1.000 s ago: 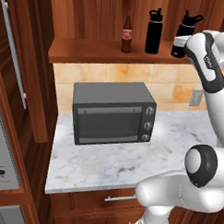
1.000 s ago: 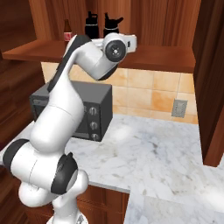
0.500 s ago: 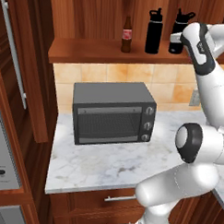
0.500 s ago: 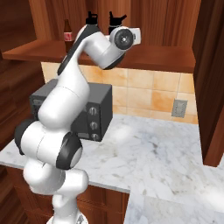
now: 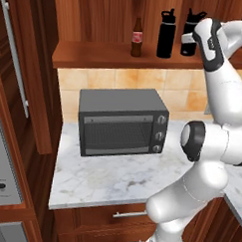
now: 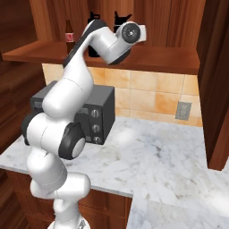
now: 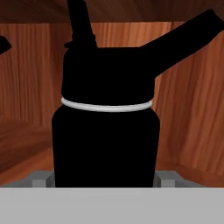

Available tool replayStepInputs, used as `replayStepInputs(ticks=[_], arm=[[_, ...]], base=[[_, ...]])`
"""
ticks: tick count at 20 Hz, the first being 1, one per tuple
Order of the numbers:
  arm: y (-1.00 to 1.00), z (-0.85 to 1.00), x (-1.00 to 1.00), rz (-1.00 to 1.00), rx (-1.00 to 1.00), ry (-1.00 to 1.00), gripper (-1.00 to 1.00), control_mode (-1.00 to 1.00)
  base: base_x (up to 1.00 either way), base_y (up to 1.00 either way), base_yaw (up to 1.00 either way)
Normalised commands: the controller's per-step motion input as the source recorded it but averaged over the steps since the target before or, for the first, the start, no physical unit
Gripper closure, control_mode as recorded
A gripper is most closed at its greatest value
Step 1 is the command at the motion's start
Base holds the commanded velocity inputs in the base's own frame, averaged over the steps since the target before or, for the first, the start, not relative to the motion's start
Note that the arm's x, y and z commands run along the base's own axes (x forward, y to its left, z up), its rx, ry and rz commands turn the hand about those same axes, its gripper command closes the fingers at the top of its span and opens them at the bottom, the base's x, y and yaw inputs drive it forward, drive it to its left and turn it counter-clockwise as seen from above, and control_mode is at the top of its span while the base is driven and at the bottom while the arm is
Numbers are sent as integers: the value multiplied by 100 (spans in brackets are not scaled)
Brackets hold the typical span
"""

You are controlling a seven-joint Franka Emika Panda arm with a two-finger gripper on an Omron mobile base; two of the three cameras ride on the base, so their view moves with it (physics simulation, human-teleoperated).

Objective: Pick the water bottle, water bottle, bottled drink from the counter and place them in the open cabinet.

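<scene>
Nearing completion: bottled drink [image 5: 137, 37] and one water bottle [image 5: 166, 34] standing on the cabinet [image 5: 121, 54] shelf, end effector [image 7: 105, 183] closed around the last bottle, placing, release and retreat remaining.

A dark grey toaster oven [image 5: 122, 122] stands toward the back left of the marble top, its glass door facing forward and three round knobs [image 5: 161, 133] stacked down its right side. Behind it runs a backsplash of tan square tiles [image 6: 147, 89]. A grey wall outlet [image 6: 182, 110] sits in that tiling, well to the right of the oven.
</scene>
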Motion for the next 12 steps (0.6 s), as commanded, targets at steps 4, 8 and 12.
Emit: replayStepInputs(ticks=[4,8,12], arm=[[0,-27,26,0,1,0,100,-100],[0,-21,32,0,0,0,100,-100],[0,-26,19,0,0,0,100,-100]], base=[[0,0,0],[0,0,0],[0,0,0]])
